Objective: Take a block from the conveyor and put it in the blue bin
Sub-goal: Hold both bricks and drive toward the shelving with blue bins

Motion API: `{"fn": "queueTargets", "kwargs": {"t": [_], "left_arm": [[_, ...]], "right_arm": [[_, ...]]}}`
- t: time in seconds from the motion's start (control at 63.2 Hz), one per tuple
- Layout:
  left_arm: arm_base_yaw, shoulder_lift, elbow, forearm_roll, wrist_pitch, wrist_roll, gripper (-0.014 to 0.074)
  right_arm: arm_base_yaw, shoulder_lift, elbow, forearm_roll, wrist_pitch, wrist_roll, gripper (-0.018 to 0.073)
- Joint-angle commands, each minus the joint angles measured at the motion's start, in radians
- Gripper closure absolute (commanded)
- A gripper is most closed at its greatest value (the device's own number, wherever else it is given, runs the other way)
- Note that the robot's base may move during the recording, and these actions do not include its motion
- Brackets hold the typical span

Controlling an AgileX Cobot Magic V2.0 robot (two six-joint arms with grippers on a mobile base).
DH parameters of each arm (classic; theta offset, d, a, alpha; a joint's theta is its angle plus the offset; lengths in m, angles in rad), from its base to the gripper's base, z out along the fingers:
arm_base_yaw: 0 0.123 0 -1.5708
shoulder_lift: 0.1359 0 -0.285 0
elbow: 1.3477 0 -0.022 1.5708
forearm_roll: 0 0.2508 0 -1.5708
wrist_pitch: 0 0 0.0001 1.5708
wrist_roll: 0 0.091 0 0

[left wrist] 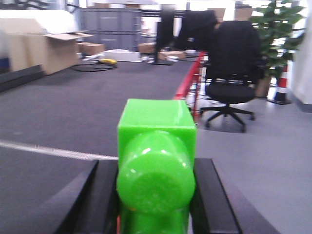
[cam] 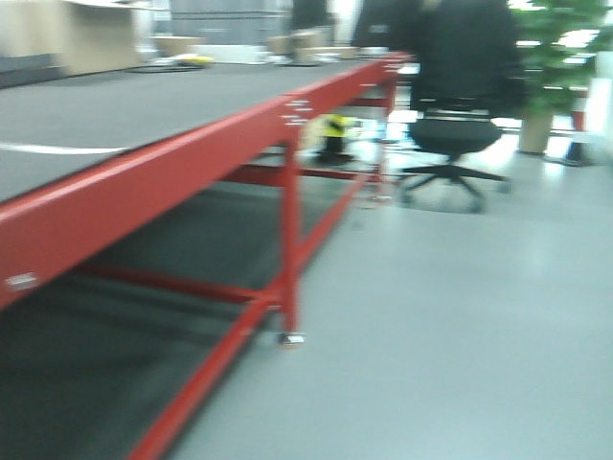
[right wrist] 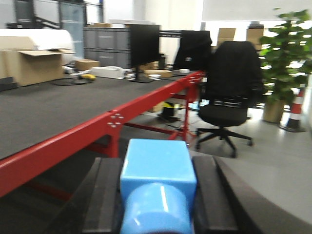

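**Both blocks in hand, bin not in sight**

The left gripper [left wrist: 156, 187] had its jaws clamped on a green block [left wrist: 157, 146], with a dark finger pressed to each side. The right gripper [right wrist: 157, 195] held a blue block [right wrist: 157, 168] the same way. Both blocks sat clear of the conveyor [cam: 115, 115]. The green one hung above the grey belt, and the blue one was out past the red frame [cam: 192, 163], over the floor.

The grab looked finished, so the step in hand was the carry. The blue bin appeared in no view. The blurred front view showed the belt, a chair [cam: 460, 86] and a plant [cam: 565, 57].

The next move called for finding the bin, then bringing each gripper over its rim before parting the jaws. The grip had to hold firm until then.
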Motion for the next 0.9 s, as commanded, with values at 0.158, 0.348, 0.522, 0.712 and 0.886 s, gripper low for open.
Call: {"fn": "queueTargets", "kwargs": {"t": [0.158,0.348,0.522,0.712,0.886], "left_arm": [[-0.005,-0.003,0.0,0.002,-0.021,-0.001,0.0708],[-0.005,-0.003,0.0,0.002,-0.021,-0.001,0.0708],[-0.005,-0.003,0.0,0.002,-0.021,-0.001,0.0708],[-0.005,-0.003,0.0,0.002,-0.021,-0.001,0.0708],[-0.005,-0.003,0.0,0.002,-0.021,-0.001,0.0708]], "right_arm": [[0.0,-0.001,-0.009,-0.008,-0.017,-0.002,0.0713],[0.0,-0.001,-0.009,-0.008,-0.017,-0.002,0.0713],[0.0,-0.001,-0.009,-0.008,-0.017,-0.002,0.0713],[0.0,-0.001,-0.009,-0.008,-0.017,-0.002,0.0713],[0.0,-0.001,-0.009,-0.008,-0.017,-0.002,0.0713]]}}
